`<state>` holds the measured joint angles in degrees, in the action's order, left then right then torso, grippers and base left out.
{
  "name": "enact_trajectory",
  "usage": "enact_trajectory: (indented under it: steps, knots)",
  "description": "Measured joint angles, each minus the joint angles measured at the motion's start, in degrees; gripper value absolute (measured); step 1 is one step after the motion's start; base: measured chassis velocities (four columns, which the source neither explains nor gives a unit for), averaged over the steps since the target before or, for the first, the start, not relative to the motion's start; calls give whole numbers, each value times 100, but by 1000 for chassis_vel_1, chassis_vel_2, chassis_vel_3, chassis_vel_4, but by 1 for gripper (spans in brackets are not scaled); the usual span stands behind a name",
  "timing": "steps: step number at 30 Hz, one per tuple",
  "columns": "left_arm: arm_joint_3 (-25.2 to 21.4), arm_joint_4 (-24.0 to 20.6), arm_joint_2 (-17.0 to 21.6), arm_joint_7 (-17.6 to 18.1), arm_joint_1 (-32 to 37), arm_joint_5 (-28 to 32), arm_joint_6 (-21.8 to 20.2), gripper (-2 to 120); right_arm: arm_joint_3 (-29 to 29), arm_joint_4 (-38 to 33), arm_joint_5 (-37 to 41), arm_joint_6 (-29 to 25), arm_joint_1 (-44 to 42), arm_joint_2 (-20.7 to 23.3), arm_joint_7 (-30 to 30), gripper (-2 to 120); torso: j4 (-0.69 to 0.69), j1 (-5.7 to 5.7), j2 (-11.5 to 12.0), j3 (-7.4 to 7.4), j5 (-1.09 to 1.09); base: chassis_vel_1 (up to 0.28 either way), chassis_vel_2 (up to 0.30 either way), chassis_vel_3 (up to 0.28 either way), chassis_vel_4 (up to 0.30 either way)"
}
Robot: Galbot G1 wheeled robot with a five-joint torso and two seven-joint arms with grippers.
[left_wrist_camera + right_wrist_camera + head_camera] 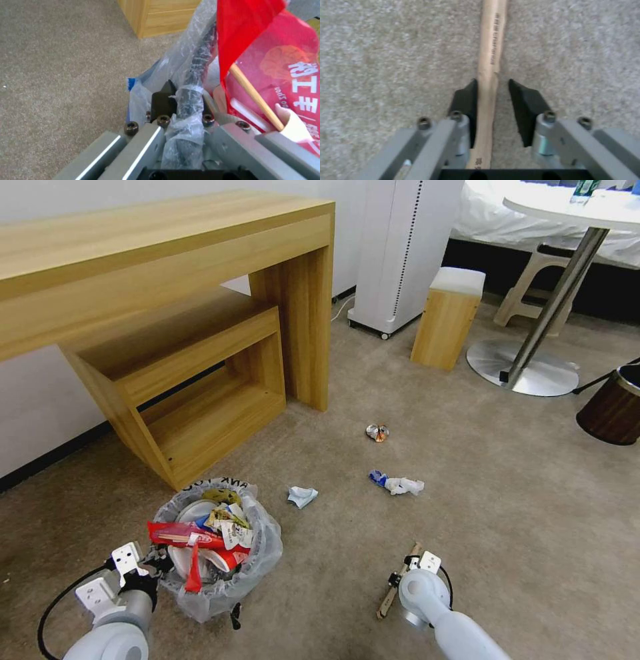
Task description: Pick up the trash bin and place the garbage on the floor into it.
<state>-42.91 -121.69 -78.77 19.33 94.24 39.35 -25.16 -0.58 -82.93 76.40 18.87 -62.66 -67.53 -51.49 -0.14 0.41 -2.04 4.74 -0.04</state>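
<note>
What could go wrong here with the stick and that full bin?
The right gripper straddles the wooden stick with a gap still on one side, so closing off-centre might roll it away on the carpet.

The left gripper clamps just the rim of the trash bin, plastic liner included. Heaped with a red wrapper and cups, the bin could tip or slip.

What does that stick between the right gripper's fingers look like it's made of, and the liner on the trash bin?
The wooden stick looks like pale bare wood or bamboo: matte, printed lettering, split where the right gripper straddles it. The trash bin liner looks like thin clear plastic film, crinkled and glossy; the left gripper pinches it.
</note>
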Motion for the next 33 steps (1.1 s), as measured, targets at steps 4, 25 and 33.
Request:
enact_trajectory:
  steps: [4,25,33]
  knots:
    - [10,-20,-6,-12,32,-2,14,1,10,36,-144,-34,-53,18,53,20,1,0,0,0,0,0,0,0,0]
    - [6,13,-52,-25,-9,-38,49,1,40,-171,-562,-137,-218,274,273,0,1,0,0,0,3,0,0,0,0]
    - [-20,16,-16,-17,-21,-13,37,1,49,-891,-1100,-903,-126,894,1047,0,-1,0,0,0,1,0,0,0,0]
